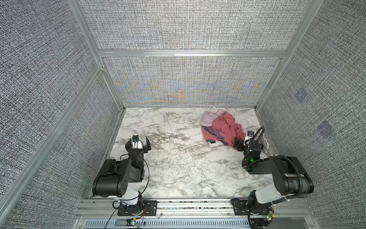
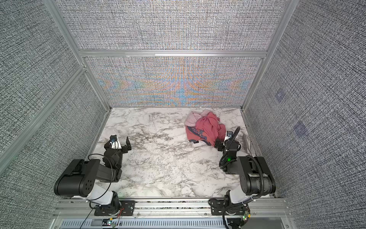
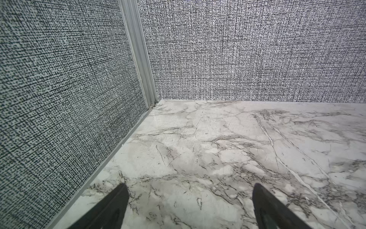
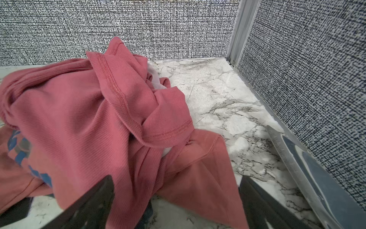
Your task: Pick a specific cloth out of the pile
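The right fingers (image 4: 89, 208) stood released at the near edge of the pile (image 1: 221, 126), straddling the rose cloth (image 4: 83, 119). A good grasp would shift left to the lettered cloth (image 1: 210, 136), which lay at the pile's near-left side. The left fingers (image 3: 111, 206) were released, well apart from the pile.

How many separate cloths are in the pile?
3: pale pink cloth at the back left, rose-red cloth on top, lettered coral shirt in front, partly under it. More may be hidden underneath.

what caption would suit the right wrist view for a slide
Open right gripper facing a rose-red ribbed cloth draped over a coral-pink garment with blue lettering
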